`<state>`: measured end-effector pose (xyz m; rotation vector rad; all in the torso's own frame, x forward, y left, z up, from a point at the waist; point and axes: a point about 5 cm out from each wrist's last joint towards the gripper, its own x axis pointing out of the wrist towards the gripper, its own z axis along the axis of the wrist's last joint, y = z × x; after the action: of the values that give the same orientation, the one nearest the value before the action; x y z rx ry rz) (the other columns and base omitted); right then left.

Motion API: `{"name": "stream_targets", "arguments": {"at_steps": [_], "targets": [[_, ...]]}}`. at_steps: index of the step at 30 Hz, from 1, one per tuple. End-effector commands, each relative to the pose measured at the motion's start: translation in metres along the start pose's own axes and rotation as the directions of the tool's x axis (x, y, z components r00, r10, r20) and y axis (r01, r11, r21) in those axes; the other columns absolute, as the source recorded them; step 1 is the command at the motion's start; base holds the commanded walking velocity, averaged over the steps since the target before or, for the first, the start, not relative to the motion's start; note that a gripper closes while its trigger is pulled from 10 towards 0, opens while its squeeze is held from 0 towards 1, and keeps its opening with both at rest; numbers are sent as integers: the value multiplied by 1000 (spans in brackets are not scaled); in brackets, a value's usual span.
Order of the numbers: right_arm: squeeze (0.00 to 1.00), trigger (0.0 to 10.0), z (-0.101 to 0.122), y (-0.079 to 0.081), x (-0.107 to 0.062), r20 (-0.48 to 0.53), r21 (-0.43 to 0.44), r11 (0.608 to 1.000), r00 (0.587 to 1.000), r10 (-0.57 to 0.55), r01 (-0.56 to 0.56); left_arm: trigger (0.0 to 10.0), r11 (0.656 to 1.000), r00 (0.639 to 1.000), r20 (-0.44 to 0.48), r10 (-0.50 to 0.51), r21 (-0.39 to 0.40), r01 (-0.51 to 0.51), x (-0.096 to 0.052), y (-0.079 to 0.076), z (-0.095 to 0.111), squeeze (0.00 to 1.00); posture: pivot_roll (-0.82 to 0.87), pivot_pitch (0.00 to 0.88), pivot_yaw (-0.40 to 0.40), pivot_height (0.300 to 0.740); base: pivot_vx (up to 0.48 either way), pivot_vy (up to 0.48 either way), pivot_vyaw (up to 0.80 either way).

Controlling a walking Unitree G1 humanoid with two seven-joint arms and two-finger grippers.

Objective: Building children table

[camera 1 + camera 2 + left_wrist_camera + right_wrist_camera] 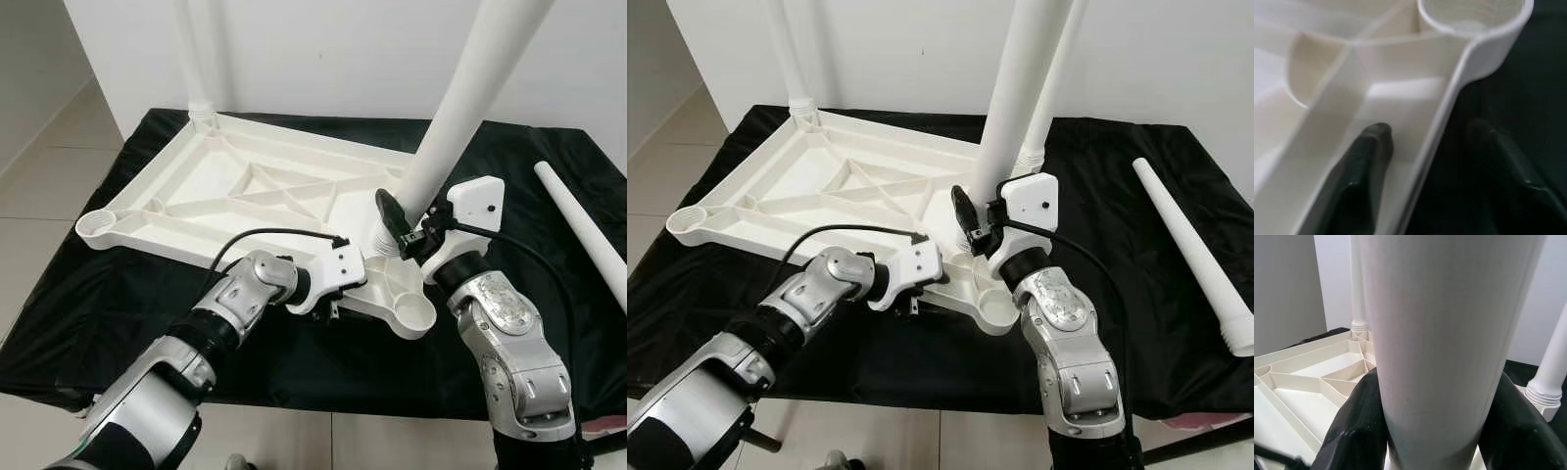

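A white plastic table top (186,191) lies upside down on a black-covered table (108,323). One white leg (196,59) stands in its far left corner, and another leg (1053,88) stands at the far right. My right gripper (411,211) is shut on a third leg (470,78), held upright and slightly tilted. That leg's ribbed lower end sits just behind the empty front right socket (416,315). My left gripper (333,308) is open and straddles the top's front rim beside that socket, one finger (1366,152) inside the rim and the other over the cloth.
A loose white leg (588,230) lies on the cloth at the right. An empty socket (98,223) sits at the top's near left corner. A white wall rises close behind the table, with tiled floor (39,176) to the left.
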<state>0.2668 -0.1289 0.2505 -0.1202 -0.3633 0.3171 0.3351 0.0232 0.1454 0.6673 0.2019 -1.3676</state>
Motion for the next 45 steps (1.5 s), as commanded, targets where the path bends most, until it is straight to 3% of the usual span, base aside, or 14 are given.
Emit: {"name": "stream_targets", "arguments": {"at_steps": [1,9,17,18,24,30,33,40,45], "targets": [[0,10000,6,2,0,23,8,1000,1000,9,-9,0,998,997,-28,-65,23,66,2,-5,-4,0,2,137,14,740,0,0,0],[0,10000,6,3,0,21,10,1000,1000,6,-6,0,995,994,-53,-91,40,93,-5,-7,-12,0,3,140,13,740,0,0,0],[0,10000,2,7,-1,8,22,999,1000,28,-28,0,992,997,-17,-74,97,75,-34,8,-10,0,10,136,6,740,0,0,0],[0,10000,0,11,-1,4,32,999,999,37,-37,0,994,998,0,-57,97,57,-44,14,-7,0,17,132,2,740,0,0,0],[0,10000,-3,16,-1,0,43,998,999,49,-49,0,997,1000,25,-17,80,14,-56,21,-5,0,21,131,1,740,0,0,0],[0,10000,-4,19,-1,-1,44,998,998,55,-55,0,998,994,81,70,-4,-70,-61,22,-2,0,18,128,10,740,0,0,0],[0,10000,-4,20,-1,-1,45,998,999,52,-52,0,986,986,93,139,-102,-130,-57,21,-6,0,17,124,11,740,0,0,0],[0,10000,-5,22,0,1,45,997,998,60,-60,0,967,980,42,196,-174,-186,-50,17,-14,0,20,118,9,740,0,0,0],[0,10000,-5,24,0,4,48,997,998,68,-68,0,941,965,-64,253,-217,-261,-50,15,-29,0,19,112,14,740,0,0,0]]}}
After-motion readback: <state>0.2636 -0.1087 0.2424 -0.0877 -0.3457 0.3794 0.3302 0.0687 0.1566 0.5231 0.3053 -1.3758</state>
